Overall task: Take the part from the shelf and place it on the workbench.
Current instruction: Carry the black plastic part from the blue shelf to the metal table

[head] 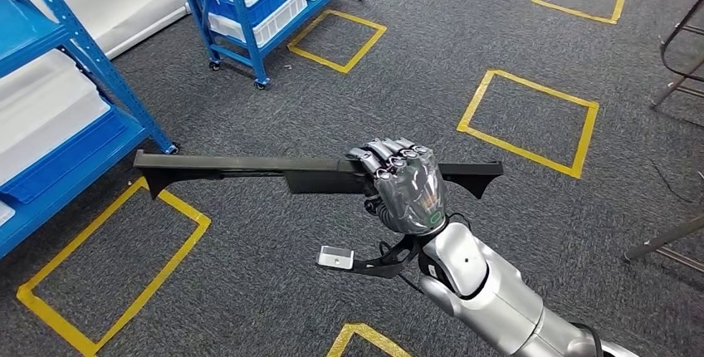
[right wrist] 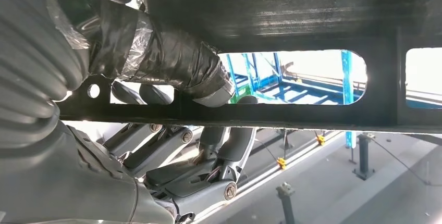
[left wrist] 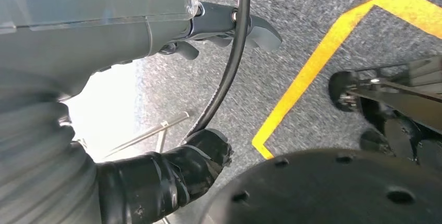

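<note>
The robot's right hand (head: 408, 187) is clenched around a long, flat black part (head: 249, 168), holding it level above the floor, its length running left to right. The grip sits right of the part's middle, so the longer end reaches left toward a blue shelf (head: 79, 46). In the right wrist view, fingers (right wrist: 172, 62) wrap the part's slotted black frame (right wrist: 292, 114).

The left hand (left wrist: 172, 174) hangs over the floor; whether it is clenched or released cannot be told.

Judging by this, the part is already off the shelf and being carried; setting it on the desk is still to do, and only the desk's legs are visible, at the right edge.

The floor is dark grey carpet (head: 415, 83) marked with yellow taped squares (head: 528, 121). A second blue wheeled shelf (head: 266, 4), holding white and blue bins, stands farther back, left of centre.
</note>
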`<state>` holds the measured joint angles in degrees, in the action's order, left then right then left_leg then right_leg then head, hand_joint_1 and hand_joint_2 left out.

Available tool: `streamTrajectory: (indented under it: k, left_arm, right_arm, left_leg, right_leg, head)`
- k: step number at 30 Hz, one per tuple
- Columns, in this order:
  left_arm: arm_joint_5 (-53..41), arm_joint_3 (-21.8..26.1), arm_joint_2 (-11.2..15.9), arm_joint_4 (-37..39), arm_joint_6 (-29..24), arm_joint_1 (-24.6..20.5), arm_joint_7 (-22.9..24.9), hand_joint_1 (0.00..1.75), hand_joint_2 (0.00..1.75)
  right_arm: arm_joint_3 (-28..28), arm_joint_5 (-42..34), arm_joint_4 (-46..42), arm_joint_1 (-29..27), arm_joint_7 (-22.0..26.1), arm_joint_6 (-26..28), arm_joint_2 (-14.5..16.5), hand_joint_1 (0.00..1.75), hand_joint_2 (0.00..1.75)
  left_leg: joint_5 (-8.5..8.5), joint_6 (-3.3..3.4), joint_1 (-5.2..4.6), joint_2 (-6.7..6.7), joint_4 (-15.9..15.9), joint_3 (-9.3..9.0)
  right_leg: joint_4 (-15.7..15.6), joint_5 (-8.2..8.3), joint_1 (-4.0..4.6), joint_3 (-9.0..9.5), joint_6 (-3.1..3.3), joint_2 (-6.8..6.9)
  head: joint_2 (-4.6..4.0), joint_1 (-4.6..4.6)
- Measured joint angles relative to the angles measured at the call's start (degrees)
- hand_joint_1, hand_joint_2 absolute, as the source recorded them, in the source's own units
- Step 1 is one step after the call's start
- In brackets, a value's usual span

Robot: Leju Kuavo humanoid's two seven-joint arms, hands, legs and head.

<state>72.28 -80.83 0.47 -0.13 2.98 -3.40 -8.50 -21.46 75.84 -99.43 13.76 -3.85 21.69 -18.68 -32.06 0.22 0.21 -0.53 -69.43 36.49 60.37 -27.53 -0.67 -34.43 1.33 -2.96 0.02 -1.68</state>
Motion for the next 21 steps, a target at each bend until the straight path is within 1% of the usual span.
streamTrajectory:
  k: [1,2,3,4,5,6,7,8,9,10,11,12,13,14,15,16,17,18,19,20,21]
  left_arm:
    - [0.43,0.09,0.55,0.03,0.29,0.11,0.06,0.00,1.75]
    - [0.78,0.19,1.08,0.07,0.63,0.17,0.12,0.00,1.75]
    - [1.10,0.27,1.61,0.11,0.93,0.14,0.15,0.00,1.75]
    - [1.33,0.33,2.10,0.15,1.19,0.08,0.05,0.00,1.75]
    - [1.45,0.37,2.44,0.15,1.34,-0.11,-0.15,0.00,1.75]
    - [1.45,0.39,2.72,0.14,1.42,-0.30,-0.35,0.00,1.75]
    - [1.27,0.38,2.91,0.11,1.43,-0.46,-0.43,0.00,1.75]
    - [0.98,0.35,3.04,0.04,1.36,-0.56,-0.36,0.00,1.75]
    - [0.68,0.31,3.09,-0.03,1.28,-0.56,-0.18,0.00,1.75]
    - [0.45,0.26,3.15,-0.10,1.20,-0.53,0.00,0.00,1.75]
    - [0.35,0.23,3.21,-0.17,1.13,-0.49,0.09,0.00,1.75]
    - [0.32,0.21,3.26,-0.21,1.08,-0.47,0.14,0.00,1.75]
    - [0.32,0.19,3.29,-0.27,1.02,-0.48,0.16,0.00,1.75]
    - [0.35,0.18,3.31,-0.34,0.88,-0.51,0.17,0.00,1.75]
    - [0.43,0.17,3.32,-0.43,0.66,-0.54,0.11,0.00,1.75]
    - [0.55,0.18,3.32,-0.52,0.37,-0.56,-0.02,0.00,1.75]
    - [0.64,0.17,3.34,-0.60,0.03,-0.54,-0.21,0.00,1.75]
    - [0.64,0.16,3.37,-0.66,-0.31,-0.50,-0.46,0.00,1.75]
    - [0.57,0.14,3.40,-0.71,-0.59,-0.51,-0.74,0.00,1.75]
    - [0.46,0.10,3.43,-0.74,-0.82,-0.60,-0.97,0.00,1.75]
    - [0.36,0.05,3.45,-0.76,-0.97,-0.72,-1.16,0.00,1.75]
  right_arm:
    - [-0.86,0.62,0.53,0.79,-0.36,0.03,0.87,1.75,1.75]
    - [-1.75,1.23,1.12,1.67,-0.77,0.08,1.76,1.75,1.75]
    - [-2.67,1.82,1.80,2.50,-1.23,0.14,2.66,1.75,1.75]
    - [-3.51,2.29,2.45,3.22,-1.60,0.20,3.52,1.75,1.75]
    - [-4.27,2.72,2.96,3.99,-1.85,0.22,4.21,1.75,1.75]
    - [-5.02,3.13,3.45,4.89,-2.05,0.16,4.82,1.75,1.75]
    - [-5.68,3.45,3.84,5.95,-2.23,-0.01,5.22,1.75,1.75]
    - [-6.36,3.67,4.21,7.17,-2.42,-0.31,5.57,1.75,1.75]
    - [-6.95,3.73,4.53,8.27,-2.59,-0.61,5.82,1.75,1.75]
    - [-7.49,3.73,4.84,9.13,-2.72,-0.86,6.02,1.75,1.75]
    - [-8.00,3.71,5.17,9.75,-2.80,-1.03,6.28,1.75,1.75]
    - [-8.44,3.70,5.47,10.11,-2.84,-1.08,6.47,1.75,1.75]
    - [-8.82,3.69,5.75,10.35,-2.85,-1.10,6.62,1.75,1.75]
    - [-9.15,3.64,5.97,10.55,-2.88,-1.09,6.72,1.75,1.75]
    - [-9.40,3.55,6.10,10.73,-2.97,-1.04,6.76,1.75,1.75]
    - [-9.61,3.42,6.17,10.92,-3.15,-0.97,6.78,1.75,1.75]
    - [-9.78,3.30,6.18,11.06,-3.35,-0.90,6.80,1.75,1.75]
    - [-9.89,3.21,6.15,11.14,-3.57,-0.78,6.81,1.75,1.75]
    - [-9.95,3.17,6.11,11.16,-3.74,-0.67,6.83,1.75,1.75]
    - [-9.98,3.17,6.07,11.09,-3.85,-0.58,6.85,1.75,1.75]
    - [-9.97,3.17,6.03,11.00,-3.92,-0.49,6.84,1.75,1.75]
  left_leg:
    - [1.75,0.55,-0.02,-1.34,4.09,-2.07]
    - [3.04,1.04,-0.02,-2.70,7.46,-3.77]
    - [3.68,1.44,-0.06,-3.70,9.72,-4.83]
    - [3.74,1.71,-0.10,-4.26,10.77,-5.28]
    - [3.91,1.78,-0.22,-3.83,11.21,-5.43]
    - [4.22,1.85,-0.12,-3.10,12.00,-5.70]
    - [4.59,1.91,0.01,-2.34,12.84,-6.01]
    - [4.99,2.02,0.14,-1.50,13.67,-6.32]
    - [5.35,2.11,0.29,-0.65,14.31,-6.54]
    - [5.45,2.18,0.22,0.14,14.45,-6.56]
    - [5.46,2.22,0.19,0.88,14.40,-6.46]
    - [5.42,2.19,0.18,1.60,14.27,-6.34]
    - [5.33,2.12,0.17,2.29,14.08,-6.23]
    - [5.19,2.01,0.19,2.92,13.82,-6.14]
    - [4.95,1.84,0.21,3.52,13.47,-6.09]
    - [4.62,1.56,0.24,4.07,13.02,-6.05]
    - [4.23,1.19,0.12,4.60,12.47,-5.98]
    - [3.93,0.80,0.02,5.06,12.08,-5.91]
    - [3.73,0.42,-0.07,5.52,11.81,-5.86]
    - [3.65,0.09,-0.14,5.99,11.71,-5.88]
    - [3.61,-0.19,-0.06,6.40,11.75,-5.95]
  right_leg:
    - [-0.04,0.12,0.01,0.00,-0.03,-0.57]
    - [-0.08,0.28,0.03,-0.06,-0.15,-1.13]
    - [-0.14,0.50,-0.10,-0.23,-0.39,-1.69]
    - [-0.23,0.76,-0.29,-0.46,-0.73,-2.24]
    - [-0.40,1.06,-0.42,-0.66,-1.17,-2.86]
    - [-0.48,1.26,-0.53,-0.84,-1.53,-3.19]
    - [-0.24,1.09,-0.43,-1.09,-1.74,-2.61]
    - [0.79,0.33,-0.28,-1.67,-1.90,-1.45]
    - [2.98,-1.08,-0.17,-2.72,-1.99,0.07]
    - [6.09,-2.86,-0.15,-4.19,-2.15,1.47]
    - [9.68,-4.58,-0.25,-5.85,-2.38,2.14]
    - [12.61,-5.63,-0.40,-7.16,-2.64,2.42]
    - [13.92,-5.71,-0.54,-7.65,-2.88,2.59]
    - [13.19,-4.81,-0.66,-7.10,-3.06,2.81]
    - [10.32,-3.11,-0.73,-5.42,-3.13,3.28]
    - [6.36,-1.58,-0.69,-3.26,-3.08,4.30]
    - [2.95,-0.42,-0.50,-1.44,-2.84,5.19]
    - [0.66,0.17,-0.29,-0.24,-2.49,5.76]
    - [-0.27,0.20,-0.04,0.13,-2.10,5.95]
    - [-0.23,0.29,0.16,0.01,-1.72,5.40]
    - [-0.30,0.42,0.13,-0.08,-1.35,4.74]
  head:
    - [-0.01,-0.01]
    - [-0.01,-0.02]
    - [0.00,-0.01]
    - [0.00,0.00]
    - [0.00,0.01]
    - [0.00,0.02]
    - [-0.01,0.00]
    - [0.00,0.00]
    - [-0.01,-0.03]
    - [0.00,-0.03]
    - [0.00,-0.03]
    - [0.00,-0.04]
    - [0.00,-0.03]
    - [0.00,-0.03]
    - [0.00,-0.04]
    - [0.00,-0.04]
    - [0.00,-0.03]
    - [0.00,-0.03]
    - [0.00,-0.02]
    - [0.00,-0.02]
    - [0.00,-0.03]
